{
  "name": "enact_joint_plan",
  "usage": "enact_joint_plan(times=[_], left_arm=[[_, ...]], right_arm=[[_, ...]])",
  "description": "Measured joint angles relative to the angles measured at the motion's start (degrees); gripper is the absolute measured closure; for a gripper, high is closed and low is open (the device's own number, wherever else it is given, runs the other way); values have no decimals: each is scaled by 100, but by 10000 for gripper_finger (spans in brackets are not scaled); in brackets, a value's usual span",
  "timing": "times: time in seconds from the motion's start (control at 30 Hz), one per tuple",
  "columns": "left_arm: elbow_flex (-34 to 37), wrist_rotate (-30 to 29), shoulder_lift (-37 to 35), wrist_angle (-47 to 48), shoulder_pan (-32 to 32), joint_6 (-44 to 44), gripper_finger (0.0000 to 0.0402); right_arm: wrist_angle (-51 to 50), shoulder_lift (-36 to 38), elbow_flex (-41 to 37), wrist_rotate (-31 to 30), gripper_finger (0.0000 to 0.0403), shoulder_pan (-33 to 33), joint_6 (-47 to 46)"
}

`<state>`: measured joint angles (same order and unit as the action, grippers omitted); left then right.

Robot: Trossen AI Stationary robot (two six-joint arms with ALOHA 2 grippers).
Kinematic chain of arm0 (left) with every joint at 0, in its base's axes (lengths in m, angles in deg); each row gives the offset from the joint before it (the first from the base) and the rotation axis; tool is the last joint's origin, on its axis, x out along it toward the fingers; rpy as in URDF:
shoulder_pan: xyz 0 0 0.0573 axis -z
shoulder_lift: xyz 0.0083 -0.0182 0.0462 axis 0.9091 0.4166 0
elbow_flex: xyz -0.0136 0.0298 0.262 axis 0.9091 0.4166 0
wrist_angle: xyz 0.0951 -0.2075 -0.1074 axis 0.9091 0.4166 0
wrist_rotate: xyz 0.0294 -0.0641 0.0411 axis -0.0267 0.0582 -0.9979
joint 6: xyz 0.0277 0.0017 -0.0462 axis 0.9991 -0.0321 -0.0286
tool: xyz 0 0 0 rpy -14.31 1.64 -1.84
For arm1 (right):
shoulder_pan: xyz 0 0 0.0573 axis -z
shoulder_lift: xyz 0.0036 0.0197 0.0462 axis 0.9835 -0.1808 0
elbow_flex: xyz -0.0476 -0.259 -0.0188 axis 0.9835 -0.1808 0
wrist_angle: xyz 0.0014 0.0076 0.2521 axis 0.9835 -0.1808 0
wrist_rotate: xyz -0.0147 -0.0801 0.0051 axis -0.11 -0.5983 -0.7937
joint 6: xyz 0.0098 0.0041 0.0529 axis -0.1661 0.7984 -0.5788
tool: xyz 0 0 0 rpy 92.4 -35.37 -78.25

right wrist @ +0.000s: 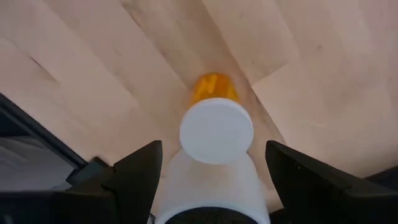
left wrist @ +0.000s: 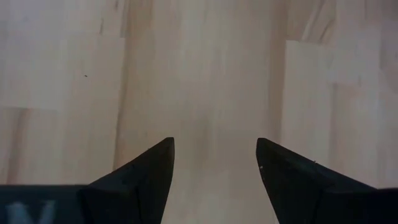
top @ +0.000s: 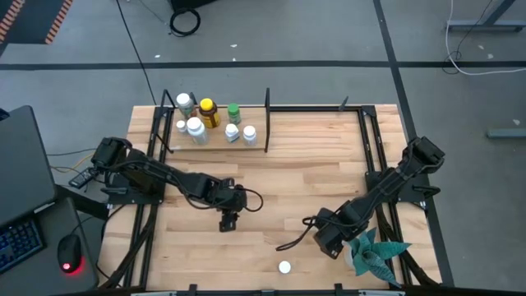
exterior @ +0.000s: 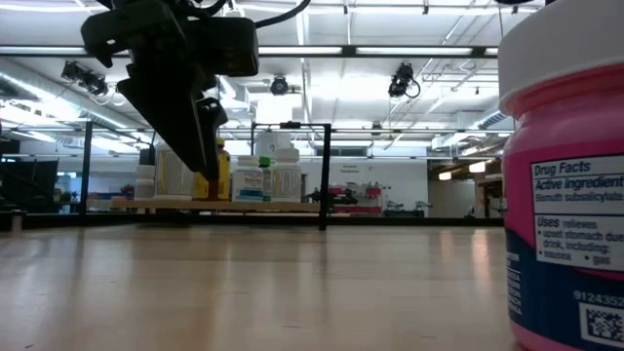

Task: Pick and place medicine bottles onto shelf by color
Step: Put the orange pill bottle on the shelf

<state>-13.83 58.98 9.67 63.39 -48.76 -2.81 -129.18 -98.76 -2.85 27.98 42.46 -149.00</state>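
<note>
Several medicine bottles (top: 208,115) stand on the shelf (top: 218,149) at the far left. Among them are an amber bottle with a yellow cap and a green-capped one. The low view shows them (exterior: 255,178) behind my left gripper. A pink bottle (exterior: 565,195) with a white cap (top: 284,266) stands near the table's near edge. My left gripper (left wrist: 215,149) is open over bare wood at mid-table (top: 228,220), holding nothing. My right gripper (right wrist: 214,146) is at the near right (top: 329,238), with a white-capped bottle (right wrist: 216,129) between its fingers. My right gripper has the white-capped bottle between its two fingers. A separate pale object (right wrist: 208,193) fills the gap between them. The round cap faces the camera, and an orange part (right wrist: 213,88) shows past it. I cannot tell whether the bottle rests on the wood or is lifted.
A teal spiky plant (top: 374,251) stands right beside my right gripper. The black upright divider (top: 267,120) closes the shelf's right end. Black frame rails run along both table sides (top: 374,156). A laptop and a mouse (top: 70,265) lie off the table's left edge.
</note>
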Motion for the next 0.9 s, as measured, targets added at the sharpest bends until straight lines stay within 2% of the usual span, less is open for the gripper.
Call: enact_joint_plan(times=[0.33, 0.67, 0.9], left_arm=[[0, 2, 0, -2, 27, -146, 175], [0, 2, 2, -28, 28, -142, 178], [0, 2, 2, -30, 28, -138, 181]], right_arm=[[3, 2, 0, -314, 112, -325, -521], [152, 2, 0, -553, 112, -437, -641], [326, 2, -321, -458, 112, -434, -678]])
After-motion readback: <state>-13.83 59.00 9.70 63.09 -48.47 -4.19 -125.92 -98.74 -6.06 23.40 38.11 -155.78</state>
